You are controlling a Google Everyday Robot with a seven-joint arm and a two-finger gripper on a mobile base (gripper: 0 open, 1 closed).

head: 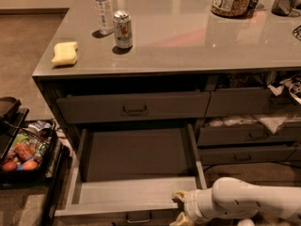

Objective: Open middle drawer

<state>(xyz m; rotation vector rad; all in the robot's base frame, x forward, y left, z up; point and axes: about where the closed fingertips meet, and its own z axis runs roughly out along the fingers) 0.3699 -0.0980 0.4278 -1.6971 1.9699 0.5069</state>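
- Far to the left of the tool, a basket of groceries (23, 155) sits on the floor beside the table (188, 39). It lies off the drawer's straight path, so you need not swing wide.
- Up and left of the tool, a sponge (65, 53), a bottle (103, 8) and a can (122, 29) stand on the table top, well apart from your work. Pull smoothly so the can and bottle do not rock.
- The middle drawer (122, 192) reaches from the tool's left back under the top drawer (134, 106). It is already drawn far out and its dark inside lies bare, so I judge the step nearly done.
- Its metal pull (138, 216) sits just left of the tool and is not gripped.
- Your hold is off-centre, so draw straight back along the runners. A sideways tug could rack the drawer.
- The tool (180, 207) is at the right end of the drawer front.
- Its fingers (178, 195) straddle the front panel, one over the top edge and one on the outer face, hooking it rather than pinching it.
- Stop before the runners end.
- The white arm (254, 201) runs off to the tool's right, below the right-hand drawers (249, 135).
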